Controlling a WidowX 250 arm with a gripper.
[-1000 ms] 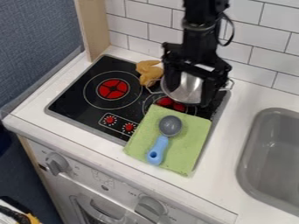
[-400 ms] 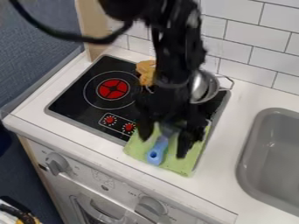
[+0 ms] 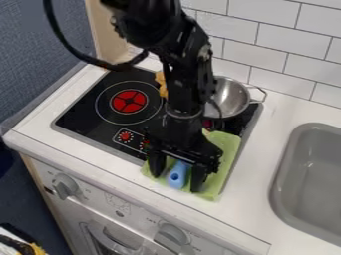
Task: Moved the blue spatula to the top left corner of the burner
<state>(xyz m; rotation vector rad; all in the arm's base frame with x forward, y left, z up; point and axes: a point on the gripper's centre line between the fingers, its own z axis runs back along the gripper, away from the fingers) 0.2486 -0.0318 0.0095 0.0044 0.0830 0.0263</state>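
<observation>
My gripper (image 3: pixel 176 180) hangs low over the green cloth at the stove's front right, open, with one finger on each side of the blue handle. The blue spatula (image 3: pixel 178 175), which looks more like a spoon with a grey head, lies on the cloth; its handle end shows between the fingers and its head is hidden under the gripper. The burner (image 3: pixel 128 101) with a red centre is at the left of the black stove top, up and left of the gripper.
A silver pot (image 3: pixel 232 97) stands on the back right of the stove. An orange toy (image 3: pixel 162 83) is partly behind the arm. The green cloth (image 3: pixel 227 149) lies over the stove's front right, and a grey sink (image 3: pixel 309 174) is at the right.
The gripper has come from over the pot at the back down to the front, around the spoon's handle. The pot, partly hidden behind the gripper before, has not moved.
</observation>
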